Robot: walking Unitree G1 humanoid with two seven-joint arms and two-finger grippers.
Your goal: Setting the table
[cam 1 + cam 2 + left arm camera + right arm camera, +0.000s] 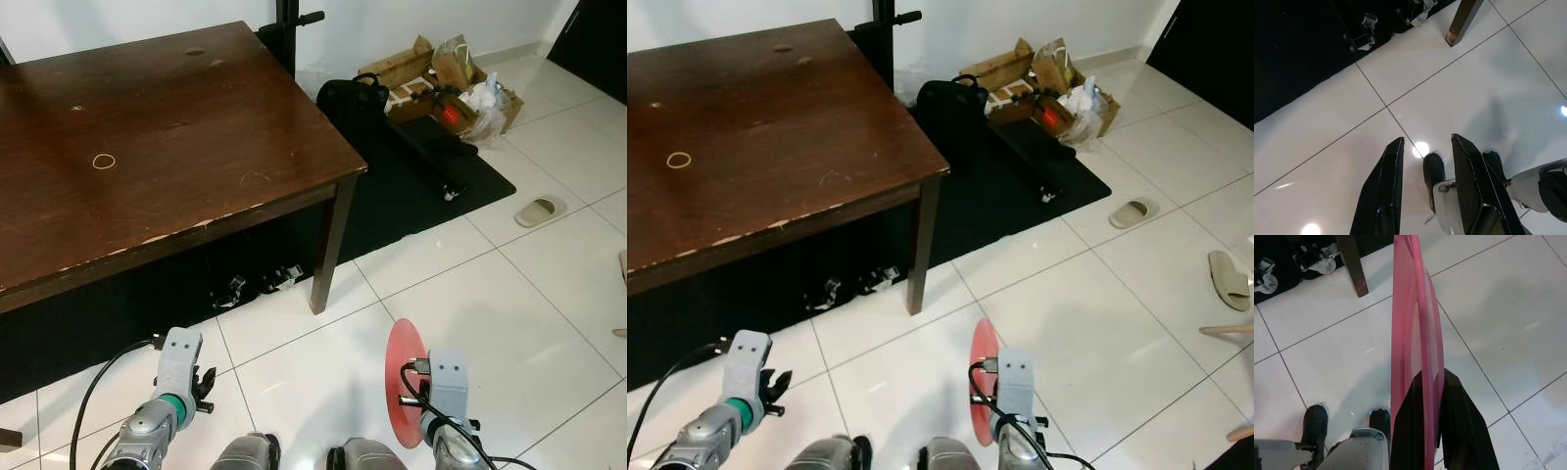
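**A:** ok so where are we at? We've got the thin round pink plastic plate clenched on edge in our right gripper, jaws pinching the lower rim with one black finger on each face. The plate stands upright, its flat faces pointing sideways, low down by our right leg over the white tiled floor.

**B:** Yep, and our left gripper is just hanging idle on the other side, jaws released with a gap between them and nothing in there.

**A:** The thing that matters for us: the dark brown wooden worktop sits ahead and to our left, and well above where the plate is now. Its near right corner and leg are the closest bits to the right arm. So we reckon the plate has to go up and forward-left, then tip from on-edge to flat before it can sit down.

**B:** Agreed, right arm is the one carrying so it's that arm's job. Worktop looks mostly bare, just a small ring-shaped band further over on the left. We'd say we're early in the task, nothing laid yet.

**A:** Only worry is clipping the table edge on the way up.
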